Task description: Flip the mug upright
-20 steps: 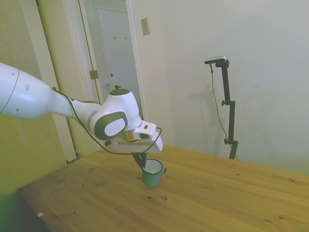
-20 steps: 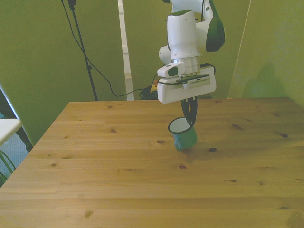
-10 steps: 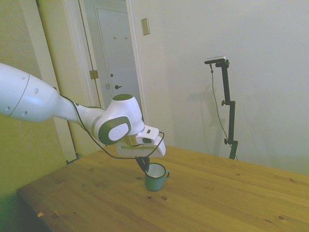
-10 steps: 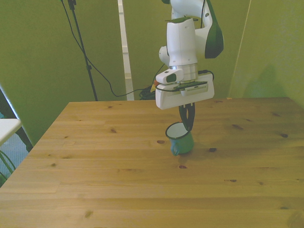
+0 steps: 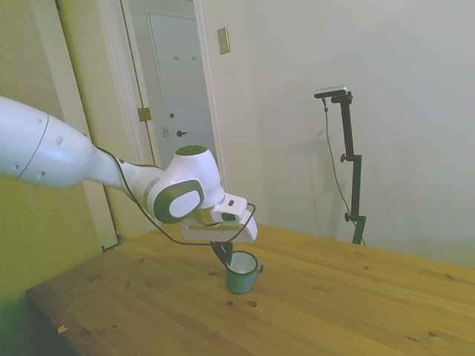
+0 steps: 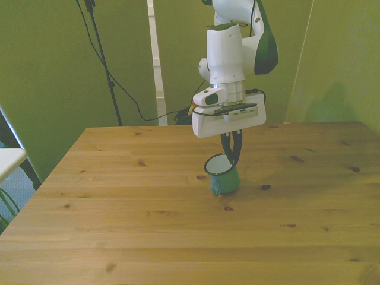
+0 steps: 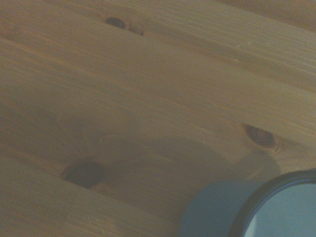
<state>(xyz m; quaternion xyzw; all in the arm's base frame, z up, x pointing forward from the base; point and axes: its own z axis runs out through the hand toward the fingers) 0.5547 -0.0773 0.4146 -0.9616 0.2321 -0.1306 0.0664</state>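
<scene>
The mug (image 5: 240, 273) was sitting mouth-up on the table (image 5: 334, 311), so the flip itself looked pretty much done. The gripper (image 6: 231, 158) was pinched on the mug's rim at its far side, one finger inside and one outside as far as I could tell (the fingers are thin and dark, so it's hard to be sure). In the front view the mug (image 6: 223, 176) stood about mid-table with its little handle (image 6: 215, 190) pointing toward the camera. My read: the job was at the set-down stage. The next move would need the fingers to spread and lift straight up, without snagging the rim and tipping it back over.

The wrist view caught just a slice of the mug (image 7: 261, 210), dark rim and pale inside, next to bare planks with a few dark knots (image 7: 84, 174).

The table was knotty pine and the walls were plain. A white door (image 5: 178, 89) stood behind the arm in the side view.
</scene>
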